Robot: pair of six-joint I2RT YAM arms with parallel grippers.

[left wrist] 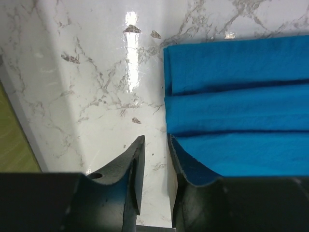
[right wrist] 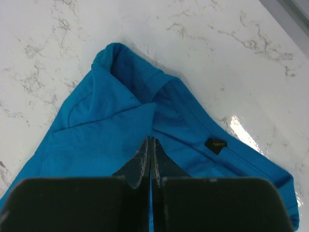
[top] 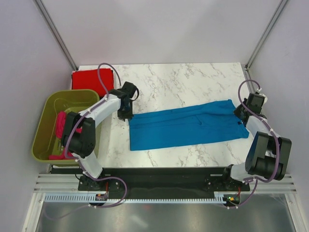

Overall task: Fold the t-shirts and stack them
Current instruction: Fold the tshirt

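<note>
Now: blue t-shirt [top: 188,126], folded lengthwise, should handle limp and light; right gripper [right wrist: 150,140] clamps its collar end; left gripper [left wrist: 155,140] slightly parted, empty, beside its hem. Best hold: hem corners.

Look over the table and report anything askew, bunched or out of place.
The blue t-shirt lies in a long folded strip slanted across the table, and its collar end at the right is bunched and rumpled. A magenta t-shirt sits crumpled in the olive tub. Nothing looks spilled or damaged.
</note>
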